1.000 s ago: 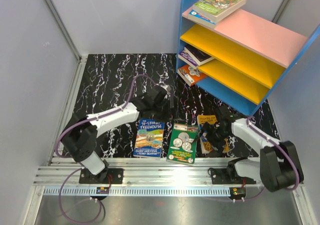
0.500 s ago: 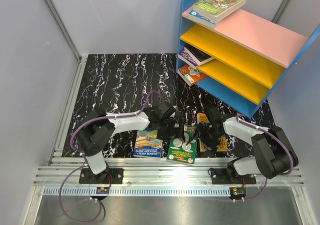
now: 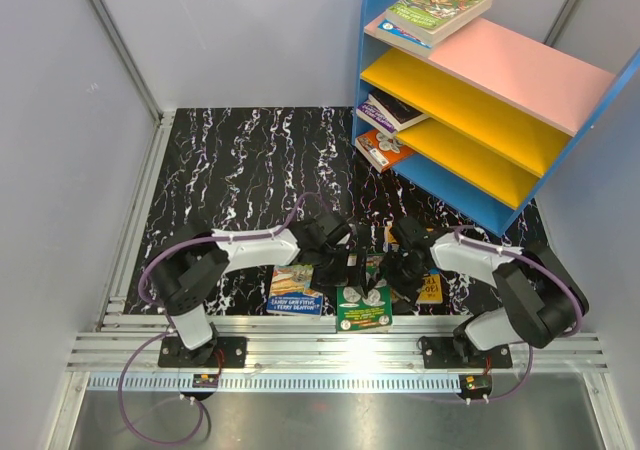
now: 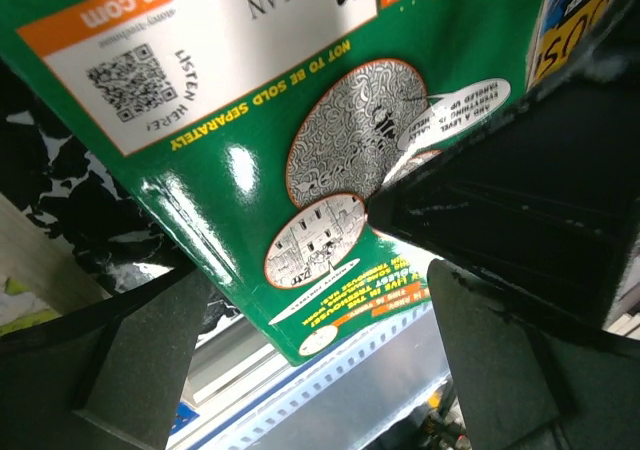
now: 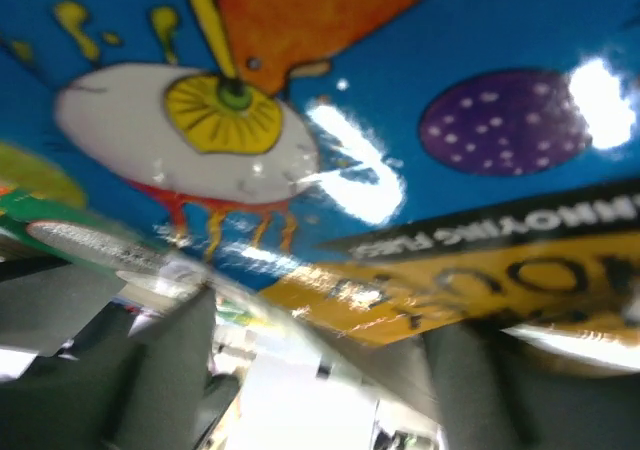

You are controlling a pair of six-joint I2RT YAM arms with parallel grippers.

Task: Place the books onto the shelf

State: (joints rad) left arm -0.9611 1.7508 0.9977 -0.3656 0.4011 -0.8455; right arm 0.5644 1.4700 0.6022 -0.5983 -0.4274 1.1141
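Observation:
Three books lie near the table's front edge: a blue one (image 3: 297, 288), a green one (image 3: 364, 307) and a blue-and-yellow one (image 3: 428, 286). My left gripper (image 3: 342, 262) is open at the green book's far left edge. In the left wrist view that green book (image 4: 250, 120) fills the top, its corner between my open left gripper (image 4: 315, 300). My right gripper (image 3: 400, 267) is open beside it, over the blue-and-yellow book (image 5: 420, 90); the right gripper (image 5: 320, 320) straddles that book's edge, blurred. The shelf (image 3: 500, 65) stands at the back right.
On the shelf lie a green book (image 3: 440, 8) on the pink top board, a dark and purple pair (image 3: 388, 112) on a yellow board and an orange one (image 3: 380, 150) below. A metal rail (image 3: 330, 345) runs along the near edge. The two grippers are close together.
Both grippers came down and together at the green book, the left from the mat's middle, the right from the right. The green book slid toward the rail. The right jaws narrowed slightly.

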